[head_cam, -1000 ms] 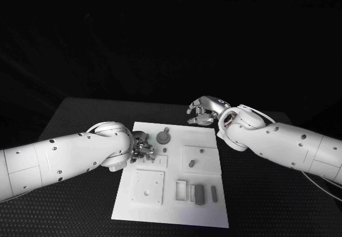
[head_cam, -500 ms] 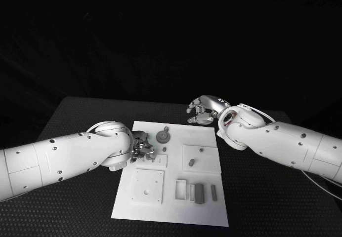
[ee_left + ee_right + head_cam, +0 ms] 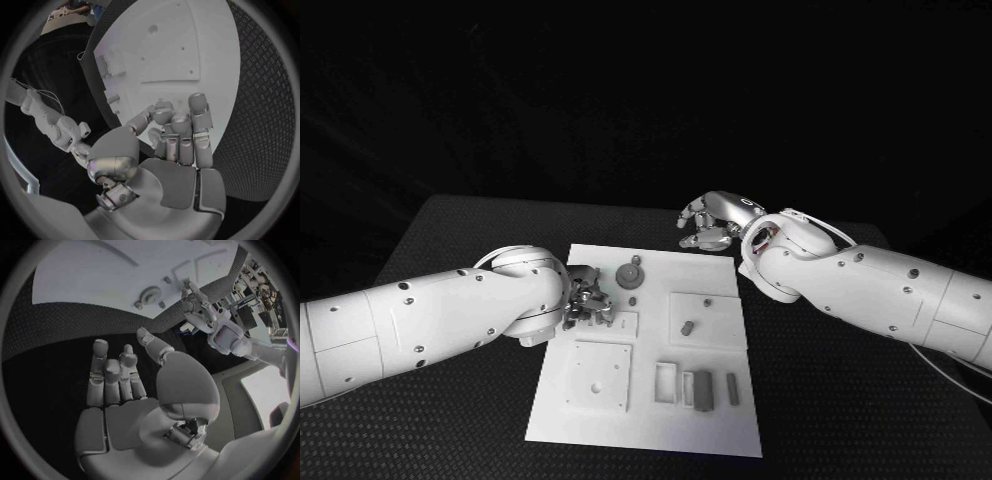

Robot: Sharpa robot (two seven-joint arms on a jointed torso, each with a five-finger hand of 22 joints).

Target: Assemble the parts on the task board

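Left hand (image 3: 587, 299), fingers curled in on something, most likely, at the task board (image 3: 721, 420) left edge — right hand (image 3: 711, 222) spread wide past its far edge.

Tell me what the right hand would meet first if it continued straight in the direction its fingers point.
Probably the bare black table; the right hand is open, fingers toward mat beside the task board. Depth is unclear.

The left hand (image 3: 589, 297) hides the task board's (image 3: 718, 430) left edge.
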